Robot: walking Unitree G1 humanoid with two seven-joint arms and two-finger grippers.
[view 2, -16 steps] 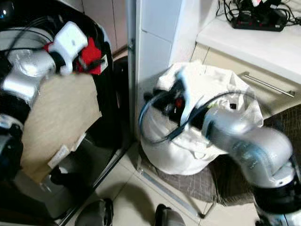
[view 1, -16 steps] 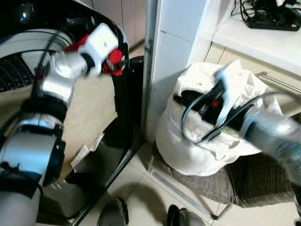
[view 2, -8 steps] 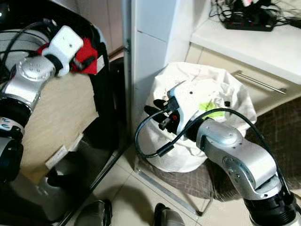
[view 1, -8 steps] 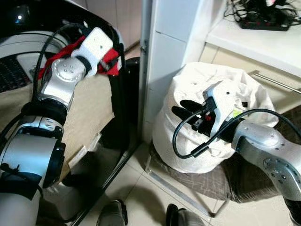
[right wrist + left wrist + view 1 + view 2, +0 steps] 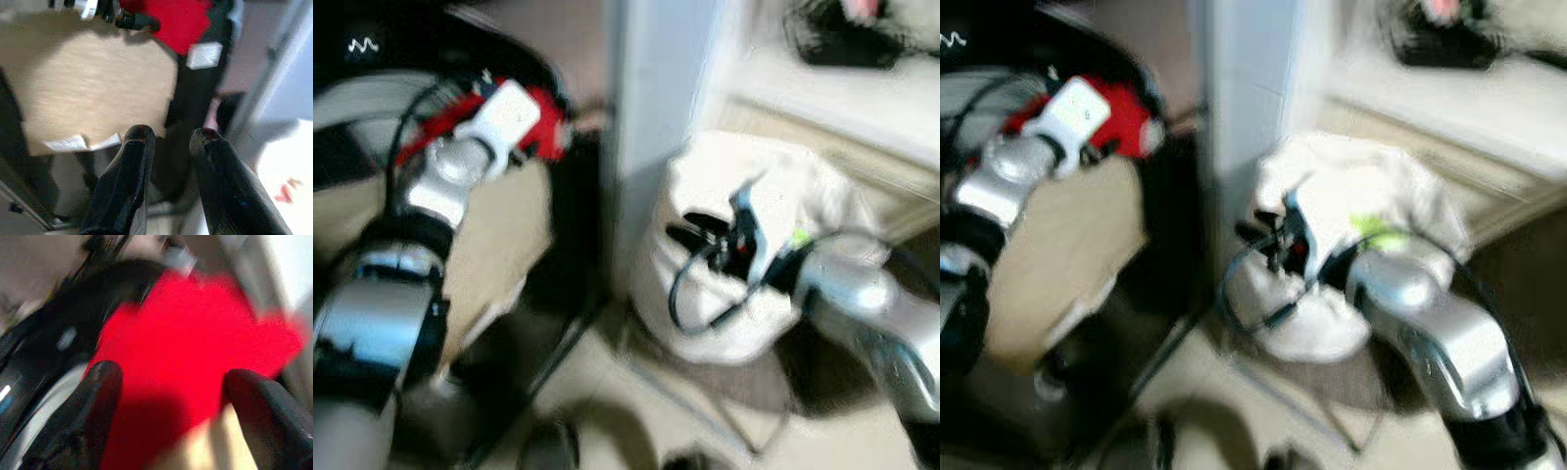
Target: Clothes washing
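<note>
The head views are blurred. A red garment (image 5: 544,125) lies on the rim of the black washing machine (image 5: 570,225), above a beige cloth (image 5: 499,245) draped down its front. My left gripper (image 5: 171,377) is at the red garment (image 5: 195,333), open, with one finger on each side of the cloth. My right gripper (image 5: 691,227) hovers in front of the white laundry bag (image 5: 822,196), open and holding nothing. From the right wrist view its fingers (image 5: 129,166) point toward the machine, the beige cloth (image 5: 88,93) and the red garment (image 5: 176,19).
The bag rests on a low seat with a dark grey cushion (image 5: 822,377) on metal legs. A white wall corner (image 5: 656,108) stands between machine and bag. A pale counter (image 5: 862,88) carrying a black power strip runs behind. Tiled floor lies below.
The whole picture has blurred, so the camera is moving. My right gripper stays in front of the bag and my left stays at the red garment.
</note>
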